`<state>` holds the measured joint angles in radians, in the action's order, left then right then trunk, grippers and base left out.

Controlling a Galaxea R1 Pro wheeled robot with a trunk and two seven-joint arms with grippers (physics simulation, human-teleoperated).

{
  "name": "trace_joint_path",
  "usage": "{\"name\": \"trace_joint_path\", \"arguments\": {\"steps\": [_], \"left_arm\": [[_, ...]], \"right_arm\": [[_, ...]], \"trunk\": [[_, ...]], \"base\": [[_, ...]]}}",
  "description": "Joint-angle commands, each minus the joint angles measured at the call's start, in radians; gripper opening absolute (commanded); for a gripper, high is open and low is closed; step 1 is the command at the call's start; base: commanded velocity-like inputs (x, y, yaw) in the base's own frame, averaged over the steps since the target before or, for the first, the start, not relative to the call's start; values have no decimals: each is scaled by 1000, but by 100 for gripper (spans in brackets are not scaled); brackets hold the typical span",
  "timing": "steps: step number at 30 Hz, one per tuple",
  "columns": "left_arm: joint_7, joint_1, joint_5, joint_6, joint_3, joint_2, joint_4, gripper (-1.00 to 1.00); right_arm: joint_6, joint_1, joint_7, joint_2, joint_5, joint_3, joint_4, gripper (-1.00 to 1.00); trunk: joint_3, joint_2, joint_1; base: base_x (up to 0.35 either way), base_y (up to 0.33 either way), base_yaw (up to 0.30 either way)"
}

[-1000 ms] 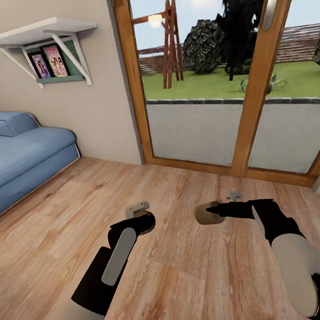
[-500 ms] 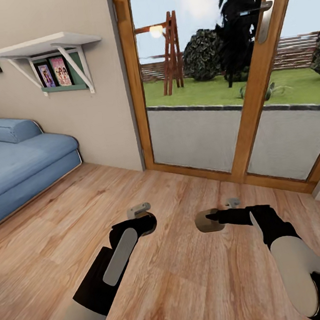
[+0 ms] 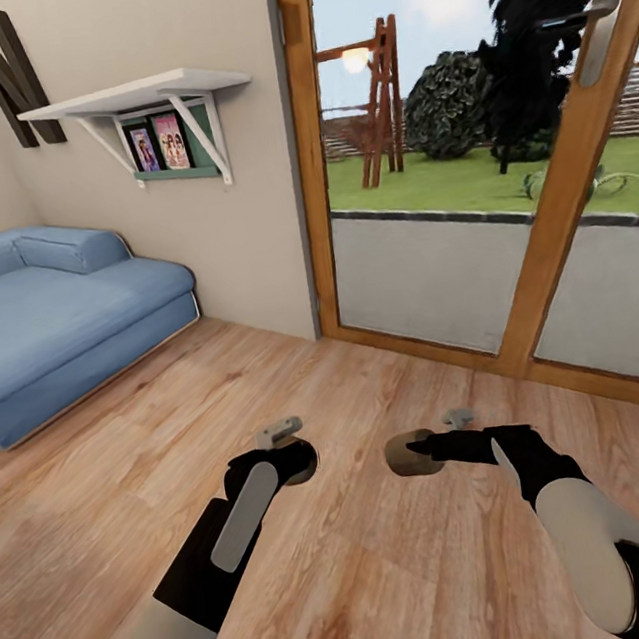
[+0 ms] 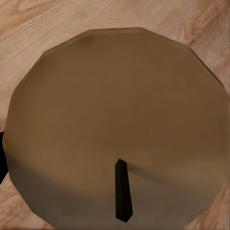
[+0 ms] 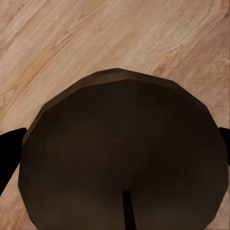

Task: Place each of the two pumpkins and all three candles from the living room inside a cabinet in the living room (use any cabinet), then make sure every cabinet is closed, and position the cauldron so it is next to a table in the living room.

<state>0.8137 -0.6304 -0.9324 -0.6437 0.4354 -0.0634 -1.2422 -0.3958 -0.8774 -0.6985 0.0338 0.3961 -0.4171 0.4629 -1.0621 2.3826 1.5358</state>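
Wood plank floor (image 3: 391, 552) — blue sofa (image 3: 47, 315) rests on it at 10 o'clock. White wall shelf (image 3: 134, 94) at 11 o'clock — framed pictures (image 3: 157, 144) beneath.

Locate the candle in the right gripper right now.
Head view: the candle sits in the right gripper, low centre-right over the wood floor, across from the left gripper.

We see a blue sofa (image 3: 47, 315) against the wall, a white shelf (image 3: 138, 93) above it holding framed pictures (image 3: 160, 144). A wood-framed glass door (image 3: 503, 184) opens onto a lawn, and wooden floor (image 3: 391, 552) spreads below.
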Motion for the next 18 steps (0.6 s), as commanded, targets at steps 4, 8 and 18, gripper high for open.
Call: {"name": "trace_joint_path", "arguments": {"steps": [4,8,18], "left_arm": [[-1,0,1,5,0,0,5,-100],[-1,0,1,8,0,0,14,-100],[-1,0,3,43,0,0,18,-100]], "right_arm": [[4,0,2,0,-2,0,-2,-100],[5,0,2,0,-2,0,-2,-100],[5,0,2,1,-2,-1,-3,-100]], "trunk": [[0,0,0],[9,-21,-12],[25,-56,-31]], "base": [[0,0,288],[0,0,289],[0,0,221]]}}
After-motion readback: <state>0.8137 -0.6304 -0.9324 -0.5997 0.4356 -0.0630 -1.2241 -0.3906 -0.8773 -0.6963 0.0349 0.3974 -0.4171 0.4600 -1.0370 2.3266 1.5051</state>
